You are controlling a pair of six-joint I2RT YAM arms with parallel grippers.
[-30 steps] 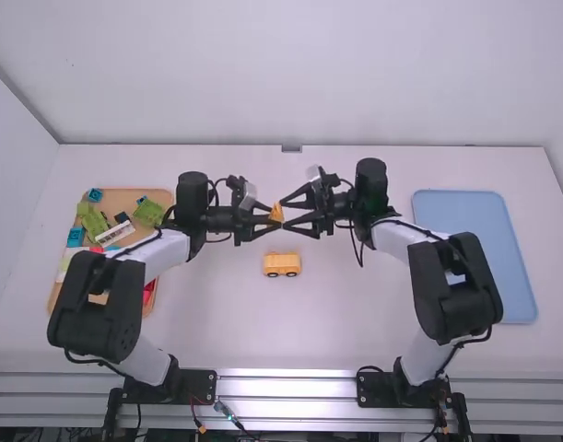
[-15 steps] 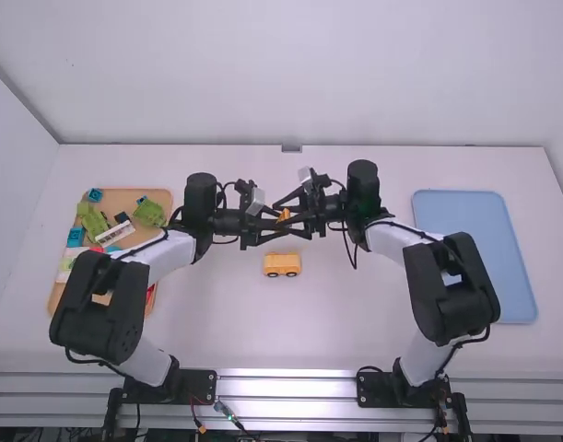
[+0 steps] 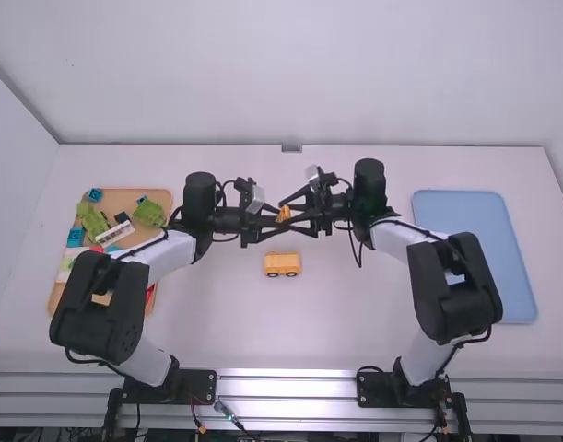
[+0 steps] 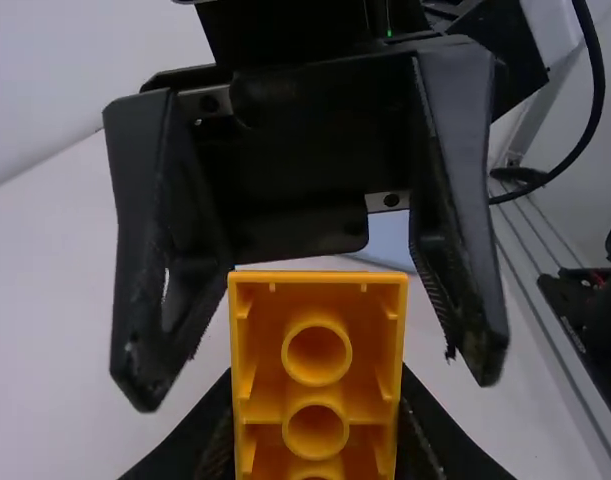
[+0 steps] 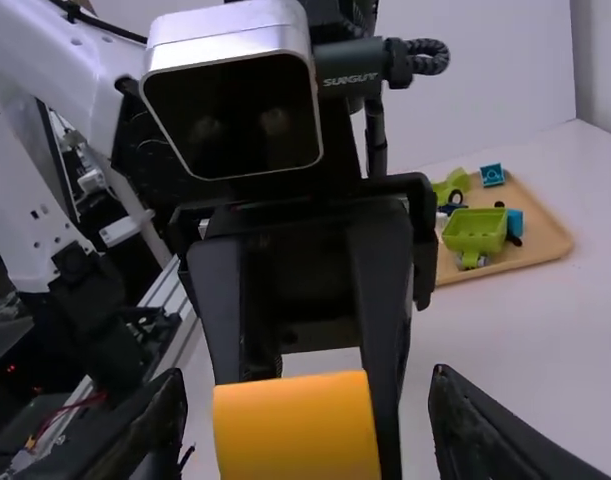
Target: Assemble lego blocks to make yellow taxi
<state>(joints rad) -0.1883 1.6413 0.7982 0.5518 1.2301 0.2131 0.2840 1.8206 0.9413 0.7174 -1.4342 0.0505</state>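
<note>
My left gripper (image 3: 277,221) is shut on a yellow-orange block (image 3: 284,214) above the middle of the table. From the left wrist view, the block (image 4: 316,375) sits between the left gripper's fingertips (image 4: 315,440), its hollow, tubed underside showing. My right gripper (image 3: 298,217) stands open around the block from the other side. Seen from the right wrist, the block's smooth face (image 5: 297,428) lies between the right gripper's widely spaced fingers (image 5: 310,430), with a gap on each side. Nearer the bases, a yellow block body with black wheels (image 3: 282,264) rests on the table.
A wooden tray (image 3: 127,198) at the left holds several green, blue, white and red pieces, partly under the left arm. An light blue tray (image 3: 475,249) lies at the right. The two grippers overlap closely over the table's middle.
The left gripper and its block have shifted slightly right. The right gripper moved left around the block, then drew back a little to the right. The wheeled body stayed put.
</note>
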